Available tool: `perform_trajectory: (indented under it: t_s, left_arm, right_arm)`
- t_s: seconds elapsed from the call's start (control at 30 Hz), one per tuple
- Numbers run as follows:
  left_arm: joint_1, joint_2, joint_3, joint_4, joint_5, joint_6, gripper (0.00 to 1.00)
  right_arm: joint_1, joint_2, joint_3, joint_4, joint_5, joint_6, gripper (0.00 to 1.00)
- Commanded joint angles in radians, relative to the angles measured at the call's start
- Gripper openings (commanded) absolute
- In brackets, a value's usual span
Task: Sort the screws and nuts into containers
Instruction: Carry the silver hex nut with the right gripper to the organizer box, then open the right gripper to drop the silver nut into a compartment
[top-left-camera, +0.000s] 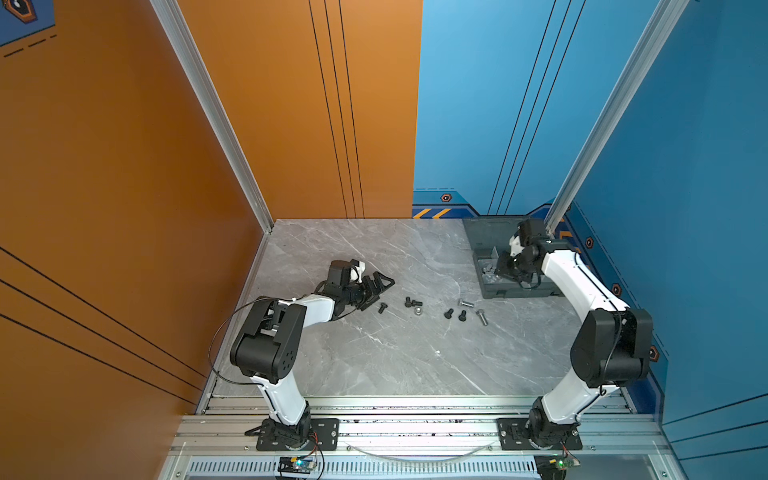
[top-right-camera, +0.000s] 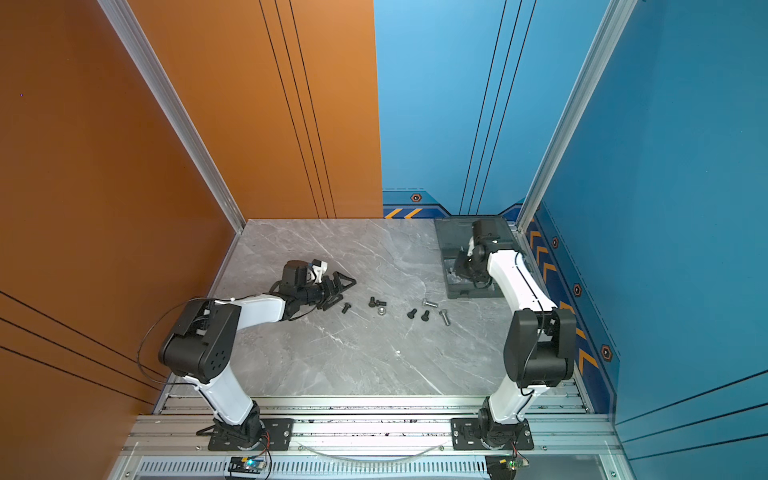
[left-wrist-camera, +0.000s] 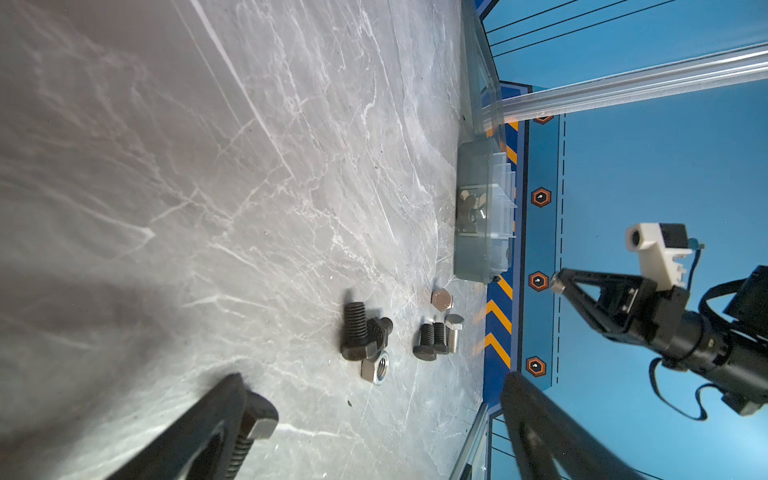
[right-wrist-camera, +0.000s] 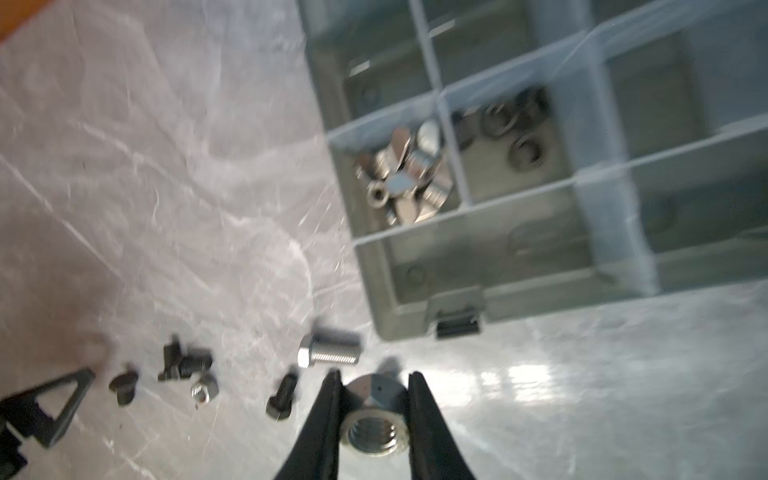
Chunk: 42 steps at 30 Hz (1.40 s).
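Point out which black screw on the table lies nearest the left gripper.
The lone black screw, just off the fingertips of the left gripper; the touching pair and two more screws beyond the silver nut lie farther away.

Just below the middle of both top views, the worktop (top-left-camera: 374, 365) carries five black screws (top-left-camera: 382, 307), two silver screws (top-left-camera: 482, 317) and one loose silver hex nut (top-left-camera: 418, 311). A second silver hex nut (right-wrist-camera: 372, 432) sits in the right gripper (right-wrist-camera: 374, 376) at the bottom of the right wrist view. One organizer box (right-wrist-camera: 407, 307) holds, side by side, a heap of silver wing nuts (right-wrist-camera: 405, 174) and some black nuts (right-wrist-camera: 525, 153), both too blurred to count.
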<state>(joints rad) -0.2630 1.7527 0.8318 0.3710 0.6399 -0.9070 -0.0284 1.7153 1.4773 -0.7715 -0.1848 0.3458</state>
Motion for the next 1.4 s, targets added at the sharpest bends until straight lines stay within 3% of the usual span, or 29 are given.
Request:
perform_trajectory:
  t_s: [0.0,0.3,0.4,0.83,0.93,1.17,1.37]
  left_arm:
    - [-0.005,-0.005,0.012,0.004,0.009,0.008,0.98]
    - [-0.005,-0.014,0.009,0.009,0.003,0.008,0.98]
    - [-0.004,-0.019,0.006,0.009,-0.003,0.006,0.98]
    - [-0.004,-0.027,0.003,0.009,-0.011,0.000,0.98]
    - [-0.004,-0.027,0.003,0.008,-0.010,0.002,0.98]
    - [-0.004,-0.027,-0.001,0.008,-0.011,0.005,0.98]
    - [-0.001,-0.034,-0.008,0.009,-0.012,0.007,0.98]
  right_arm:
    - [-0.083,0.086,0.097,-0.048,0.033,-0.043,0.00]
    - [-0.230,0.326,0.360,-0.073,0.106,-0.027,0.00]
    - [-0.235,0.394,0.406,-0.079,0.147,-0.043,0.00]
    - [-0.251,0.495,0.466,-0.075,0.113,-0.027,0.00]
    - [-0.249,0.504,0.472,-0.078,0.107,-0.025,0.11]
    - [-0.243,0.541,0.518,-0.099,0.093,-0.024,0.14]
    - [-0.239,0.544,0.523,-0.105,0.088,-0.023,0.35]
